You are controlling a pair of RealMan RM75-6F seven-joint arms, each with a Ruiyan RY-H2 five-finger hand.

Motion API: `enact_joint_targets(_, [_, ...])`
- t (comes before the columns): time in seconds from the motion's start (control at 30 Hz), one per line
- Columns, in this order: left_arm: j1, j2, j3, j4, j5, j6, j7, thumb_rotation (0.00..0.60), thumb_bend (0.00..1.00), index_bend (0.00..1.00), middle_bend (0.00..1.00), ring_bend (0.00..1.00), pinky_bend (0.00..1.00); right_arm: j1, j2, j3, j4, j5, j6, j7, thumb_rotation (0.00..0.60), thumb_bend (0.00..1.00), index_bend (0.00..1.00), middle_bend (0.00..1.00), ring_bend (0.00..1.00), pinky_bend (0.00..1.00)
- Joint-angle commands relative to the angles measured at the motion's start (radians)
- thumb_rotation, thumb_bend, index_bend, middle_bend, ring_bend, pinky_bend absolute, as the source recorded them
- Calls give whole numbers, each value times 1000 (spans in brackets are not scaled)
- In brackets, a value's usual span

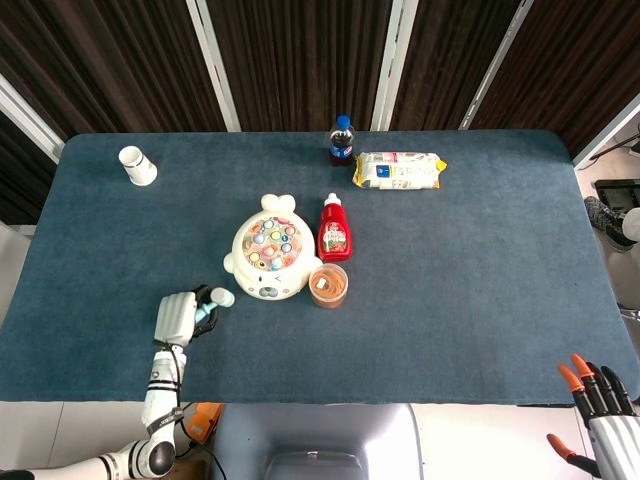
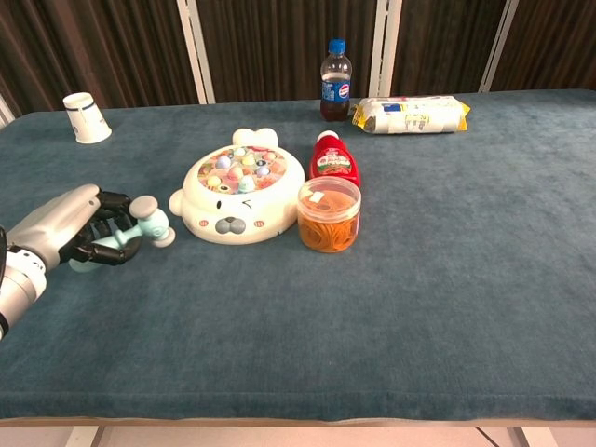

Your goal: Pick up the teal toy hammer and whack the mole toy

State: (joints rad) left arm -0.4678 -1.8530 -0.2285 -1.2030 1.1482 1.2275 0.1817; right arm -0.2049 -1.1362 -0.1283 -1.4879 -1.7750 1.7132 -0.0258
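Gripping the teal toy hammer (image 2: 130,233), the left hand (image 2: 65,233) sits beside the mole toy (image 2: 242,191), fingers apparently wrapped round its handle.

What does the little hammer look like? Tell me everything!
The teal toy hammer looks like smooth pale plastic, with a chunky rounded head that has greyish ends and a short handle. The left robot hand grips the handle with dark fingers curled round it. The head points toward the white mole toy, just left of it, not touching it.
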Motion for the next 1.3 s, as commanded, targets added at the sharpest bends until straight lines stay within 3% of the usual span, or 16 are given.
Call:
enact_joint_targets(0.03, [20, 10, -8, -13, 35, 12, -124, 600, 740, 714, 878, 768, 1000, 1, 0, -1, -1, -2, -2, -3, 600, 174, 0, 0, 0, 0])
enact_joint_targets(0.17, [40, 49, -37, -91, 49, 11, -293, 600, 774, 702, 885, 826, 1000, 1, -1, -1, -3, 1, -5, -6, 600, 174, 0, 0, 0, 0])
enact_joint_targets(0.33, [71, 154, -101, -288, 21, -20, -472, 600, 809, 692, 914, 872, 1000, 4, -3, -4, -6, 1, -18, -22, 600, 174, 0, 0, 0, 0])
enact_joint_targets(0.43, [77, 215, -123, -389, 8, -34, -488, 600, 825, 691, 924, 880, 1000, 5, -4, -5, -9, 0, -23, -31, 600, 174, 0, 0, 0, 0])
enact_joint_targets(0.67, [58, 275, -161, -507, 7, 5, -380, 600, 825, 689, 930, 884, 1000, 8, -2, -7, -14, -3, -29, -34, 600, 174, 0, 0, 0, 0])
enact_joint_targets(0.83, [-2, 268, -200, -513, -34, 18, -230, 600, 828, 688, 931, 884, 1000, 10, 4, -7, -14, 2, -31, -22, 600, 174, 0, 0, 0, 0])
enact_joint_targets(1.0, [-23, 259, -210, -504, -55, 19, -183, 600, 827, 689, 931, 884, 1000, 11, 6, -5, -15, 5, -33, -18, 600, 174, 0, 0, 0, 0])
enact_joint_targets(1.17, [-169, 140, -282, -376, -211, -16, -1, 600, 823, 689, 933, 885, 1000, 24, 14, -3, -22, 18, -57, -2, 600, 174, 0, 10, 0, 0])
enact_joint_targets(1.3, [-246, 68, -291, -309, -269, -32, 63, 600, 824, 689, 933, 885, 1000, 27, 20, 1, -25, 31, -64, 10, 600, 174, 0, 12, 0, 0])
